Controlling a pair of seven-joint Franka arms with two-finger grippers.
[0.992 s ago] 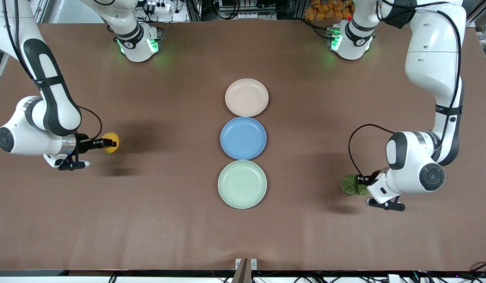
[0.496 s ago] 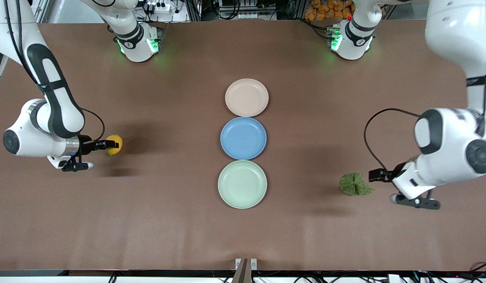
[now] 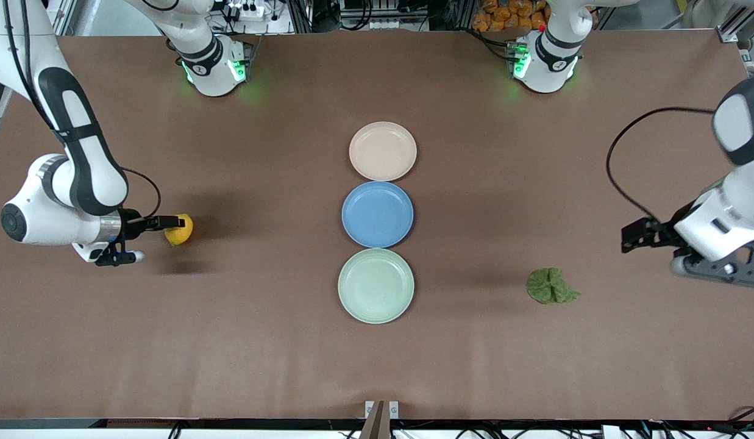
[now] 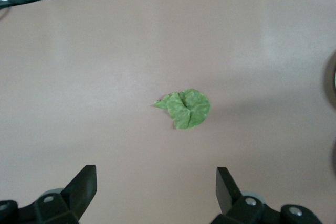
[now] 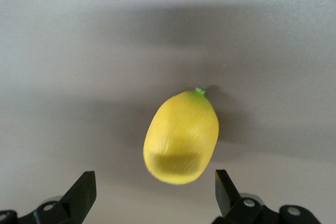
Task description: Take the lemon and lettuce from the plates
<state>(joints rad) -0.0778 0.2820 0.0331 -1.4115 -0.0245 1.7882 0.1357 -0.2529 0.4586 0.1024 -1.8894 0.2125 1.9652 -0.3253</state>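
The lemon [image 3: 183, 231] lies on the bare table toward the right arm's end. My right gripper [image 3: 168, 222] is open just beside it; in the right wrist view the lemon [image 5: 181, 137] sits ahead of the open right gripper [image 5: 154, 190], touching neither finger. The lettuce [image 3: 550, 286] lies flat on the table toward the left arm's end. My left gripper [image 3: 626, 238] is open and empty, raised above the table past the leaf; in the left wrist view the lettuce [image 4: 185, 107] is well below the open left gripper [image 4: 156, 182]. The beige-pink plate [image 3: 383, 151] and mint green plate [image 3: 376, 285] are empty.
A blue plate [image 3: 377, 214], also empty, sits between the two other plates in a row down the table's middle. The arm bases stand at the table's edge farthest from the front camera.
The left gripper let go of the lettuce, then rose and drew away toward its end of the table. The right gripper opened off the lemon, which now rests on the table.
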